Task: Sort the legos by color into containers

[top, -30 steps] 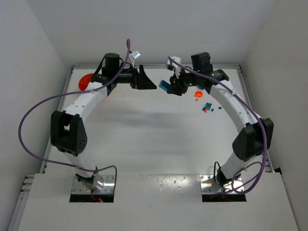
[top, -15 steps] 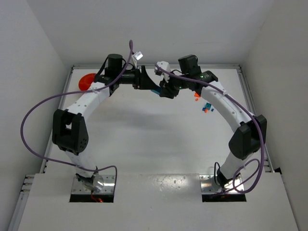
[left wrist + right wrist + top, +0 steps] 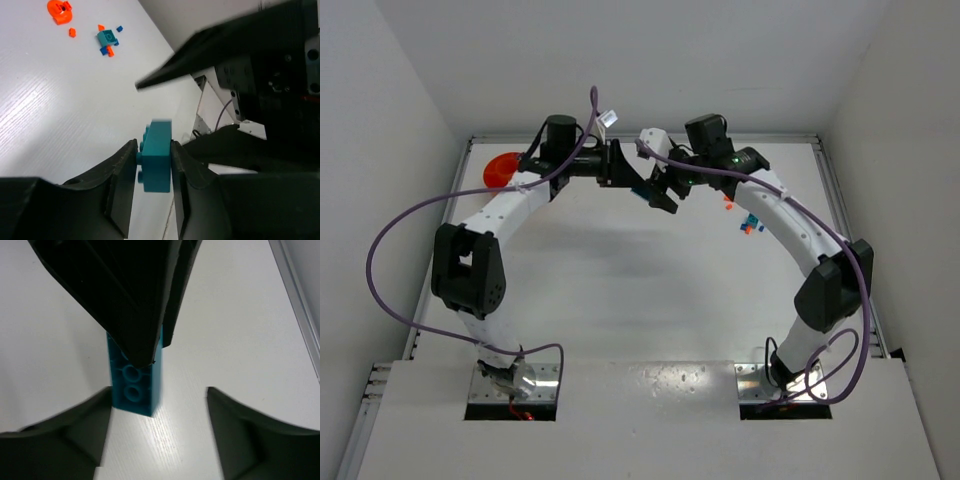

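Legos and bowl, on a white table (image 3: pixel 620 300).

1. Left gripper (image 3: pixel 153 147): one. Jaws closed narrowly on the teal lego (image 3: pixel 156 157), one finger pressed to each side, studs facing outward. It holds the lego above the table at twelve o'clock in the top view.
2. Right gripper (image 3: pixel 159 390): one. Jaws spread wide around the same lego. One finger is well clear of it, the other just beside it; contact cannot be told.
3. Orange bowl (image 3: pixel 500 170): one, at ten o'clock.
4. Loose legos at two o'clock, counted in the left wrist view:
   - one larger orange piece (image 3: pixel 59 11)
   - one teal block (image 3: pixel 106 37)
   - three small orange bits (image 3: pixel 72 32)
   - three small blue bits (image 3: pixel 119 28)
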### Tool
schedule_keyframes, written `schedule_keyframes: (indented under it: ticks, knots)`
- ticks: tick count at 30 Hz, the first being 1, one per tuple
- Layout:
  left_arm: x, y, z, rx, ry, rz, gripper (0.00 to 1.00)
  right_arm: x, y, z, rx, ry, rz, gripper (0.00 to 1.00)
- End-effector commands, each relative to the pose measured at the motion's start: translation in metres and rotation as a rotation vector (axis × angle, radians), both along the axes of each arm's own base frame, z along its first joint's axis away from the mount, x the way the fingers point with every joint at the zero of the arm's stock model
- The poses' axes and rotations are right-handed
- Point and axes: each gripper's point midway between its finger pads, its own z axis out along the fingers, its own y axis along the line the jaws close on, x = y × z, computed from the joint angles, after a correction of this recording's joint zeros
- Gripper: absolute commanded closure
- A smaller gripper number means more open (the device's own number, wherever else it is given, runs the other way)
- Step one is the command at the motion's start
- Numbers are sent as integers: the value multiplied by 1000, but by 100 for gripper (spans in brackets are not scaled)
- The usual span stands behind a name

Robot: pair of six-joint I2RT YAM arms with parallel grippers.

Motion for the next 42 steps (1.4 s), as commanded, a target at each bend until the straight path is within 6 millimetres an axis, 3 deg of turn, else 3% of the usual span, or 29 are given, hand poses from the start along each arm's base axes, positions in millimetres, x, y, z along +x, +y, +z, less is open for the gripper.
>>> schedule_keyframes:
  ticks: [1, 3, 4, 7, 11, 13, 14, 15, 16, 17, 18, 19, 20, 21, 22, 25, 26, 32, 37, 42]
  knots:
    - [-4, -1, 0, -7, -21, -28, 82, 12, 4, 33, 39, -89, -7, 16]
    - [0, 6, -3, 26, -59, -2, 88, 7, 8, 36, 57, -75, 20, 14]
    - [8, 19, -2, 42, -62, 43, 90, 4, 8, 34, 58, -61, 29, 14]
    - [18, 41, 3, 57, -75, 109, 96, 7, -4, 42, 58, -73, 1, 14]
    - [44, 97, 13, 95, -105, 233, 97, 10, -24, 24, 34, -44, -76, 13]
    - [69, 151, 27, 175, -200, 359, 97, 12, -37, 12, 28, -31, -130, 12]
    - [71, 171, 20, 222, -164, 398, 97, 15, -46, 11, 29, -30, -163, 12]
    - [84, 210, 32, 264, -211, 484, 96, 16, -53, -2, 26, -6, -187, 12]
    - [90, 232, 37, 307, -249, 531, 96, 12, -54, -4, 27, 6, -193, 12]
    - [96, 258, 28, 366, -211, 598, 96, 13, -60, -13, 24, 25, -212, 12]
    - [105, 280, 51, 399, -269, 650, 96, 11, -61, -18, 19, 35, -213, 12]
    - [110, 313, 54, 456, -296, 701, 96, 14, -64, -16, 36, 38, -227, 12]
    - [116, 335, 56, 505, -301, 744, 96, 15, -67, -16, 42, 45, -243, 12]
    - [121, 351, 38, 537, -238, 756, 96, 14, -68, -17, 37, 53, -243, 12]
    - [127, 375, 59, 565, -285, 810, 96, 15, -69, -22, 43, 75, -253, 12]
    - [136, 414, 54, 652, -280, 882, 96, 16, -64, -25, 69, 100, -253, 12]
    - [141, 428, 38, 673, -255, 891, 96, 14, -64, -28, 70, 115, -259, 12]
    - [168, 454, 0, 749, -255, 917, 96, 19, -60, -34, 75, 139, -257, 12]
    - [187, 464, -20, 751, -243, 930, 96, 16, -61, -37, 66, 157, -259, 12]
    - [194, 465, -35, 738, -221, 922, 96, 16, -61, -39, 61, 166, -259, 12]
